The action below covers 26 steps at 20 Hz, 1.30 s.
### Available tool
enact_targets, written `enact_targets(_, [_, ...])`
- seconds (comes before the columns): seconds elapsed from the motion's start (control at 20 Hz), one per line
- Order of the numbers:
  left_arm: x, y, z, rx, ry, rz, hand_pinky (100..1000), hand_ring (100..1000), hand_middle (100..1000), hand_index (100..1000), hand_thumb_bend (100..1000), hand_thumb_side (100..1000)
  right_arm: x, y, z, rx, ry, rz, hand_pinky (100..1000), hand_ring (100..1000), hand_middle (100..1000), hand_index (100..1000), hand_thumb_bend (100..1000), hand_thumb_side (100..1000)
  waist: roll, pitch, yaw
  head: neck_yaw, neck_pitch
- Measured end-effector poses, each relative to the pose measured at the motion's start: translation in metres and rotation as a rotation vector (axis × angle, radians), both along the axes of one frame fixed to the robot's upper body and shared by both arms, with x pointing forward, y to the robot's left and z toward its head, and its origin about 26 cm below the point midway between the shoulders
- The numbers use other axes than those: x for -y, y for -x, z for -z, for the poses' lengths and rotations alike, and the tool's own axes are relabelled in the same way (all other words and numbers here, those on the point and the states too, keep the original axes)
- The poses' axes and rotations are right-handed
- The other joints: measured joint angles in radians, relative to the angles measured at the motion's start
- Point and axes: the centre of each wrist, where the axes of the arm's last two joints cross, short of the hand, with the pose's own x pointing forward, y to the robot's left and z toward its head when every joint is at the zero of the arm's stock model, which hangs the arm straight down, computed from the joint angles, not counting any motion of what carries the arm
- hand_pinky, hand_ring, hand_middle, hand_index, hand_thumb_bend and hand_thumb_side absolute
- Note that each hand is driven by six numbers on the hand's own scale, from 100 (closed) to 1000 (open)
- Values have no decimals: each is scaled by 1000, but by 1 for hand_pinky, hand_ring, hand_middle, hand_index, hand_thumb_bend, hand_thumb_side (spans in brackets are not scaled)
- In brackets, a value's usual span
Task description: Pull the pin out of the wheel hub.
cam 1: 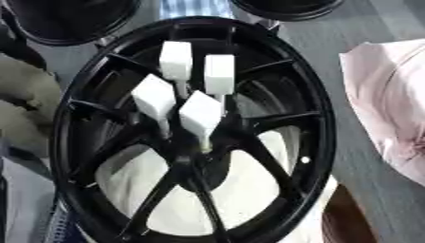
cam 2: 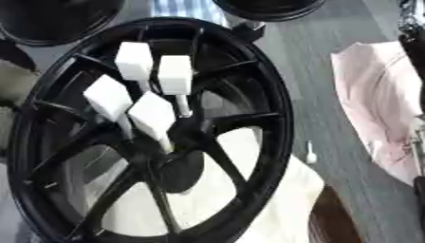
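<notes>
A black spoked wheel hub (cam 1: 195,137) is lying across the middle of both views, its rim (cam 1: 319,123) reaching from near the top edge down to the bottom edge; white material (cam 1: 241,190) is showing through the gaps between the lower spokes. Four pins are standing in the hub around its centre, each carrying a white block-shaped head on a thin pale stem; going from left to right they are the left pin (cam 1: 154,98), the upper left pin (cam 1: 176,61), the lower pin (cam 1: 201,115) and the upper right pin (cam 1: 219,74); all four are sitting with their stems running down toward the centre of the hub, the blocks just beside one another. Two more dark round rims (cam 1: 66,21) are lying beyond the hub at the top edge. A pale pink cloth (cam 2: 374,99) is lying on the grey counter (cam 2: 332,28) to the right of the hub, apart from it. A small white object (cam 2: 310,153) is lying between hub and cloth. A dark robot hand is showing at the right edge of the right eye view; its state cannot be told.
</notes>
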Motion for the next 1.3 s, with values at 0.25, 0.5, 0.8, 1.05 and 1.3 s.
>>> enact_targets(0.25, [-20,2,-21,28,-225,4,732,603,593,790,316,841,6,0,2,1,-5,16,789,794,708,776,100,487,20,5,-12,-16,9])
enact_targets(0.5, [-39,1,-64,63,-657,83,737,623,607,794,314,865,10,2,2,0,10,30,789,792,705,774,100,484,38,5,-15,-35,9])
enact_targets(0.8, [-49,-4,-114,41,-1158,192,751,665,638,800,279,893,15,3,3,-6,33,48,788,790,699,770,100,483,52,1,-14,-53,9])
enact_targets(1.05, [-34,-6,-145,-23,-1568,334,758,685,656,801,282,896,18,4,4,-12,46,61,788,790,697,769,100,484,61,0,-18,-58,9])
enact_targets(1.3, [-13,-8,-165,-20,-1748,394,758,689,659,801,291,899,19,4,4,-17,53,65,788,790,697,768,100,485,66,0,-20,-58,8])
